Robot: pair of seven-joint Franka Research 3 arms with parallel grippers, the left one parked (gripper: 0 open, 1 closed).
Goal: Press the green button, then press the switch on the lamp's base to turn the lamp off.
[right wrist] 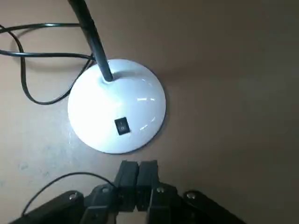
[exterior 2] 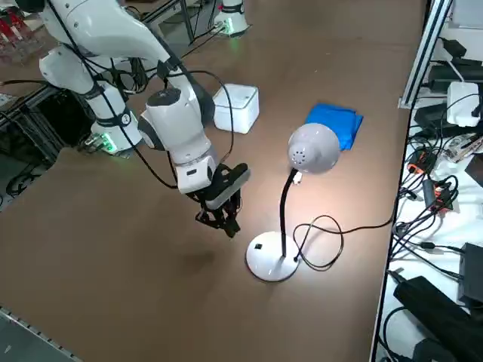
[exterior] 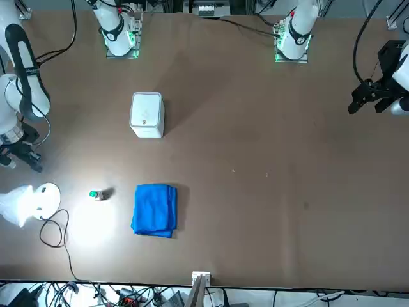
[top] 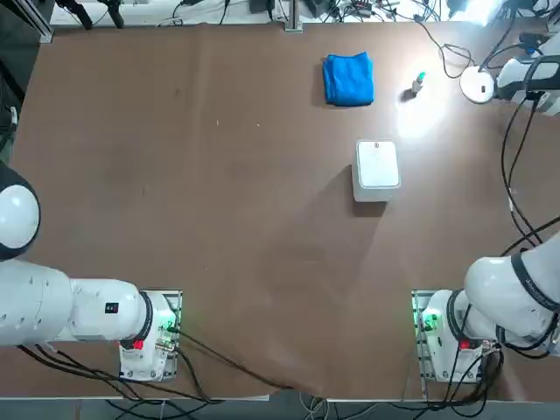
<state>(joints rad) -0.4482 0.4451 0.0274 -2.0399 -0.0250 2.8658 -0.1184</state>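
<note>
The right gripper [right wrist: 138, 173], its two fingers pressed together and holding nothing, hovers just beside the lamp's base [right wrist: 93, 116], short of the switch [right wrist: 122, 126] at the disc's middle. The lamp [exterior 2: 313, 149] is lit, throwing a bright pool beyond the base, where the green button [top: 419, 82] stands between the base and a blue cloth [top: 348, 79]. A descent slightly off-centre could land on bare plastic, skidding the light base or snagging the cable [right wrist: 28, 74] coiled beside it.

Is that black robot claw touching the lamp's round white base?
Apart. The right wrist view shows brown table between the closed right gripper and the lamp's base.
</note>
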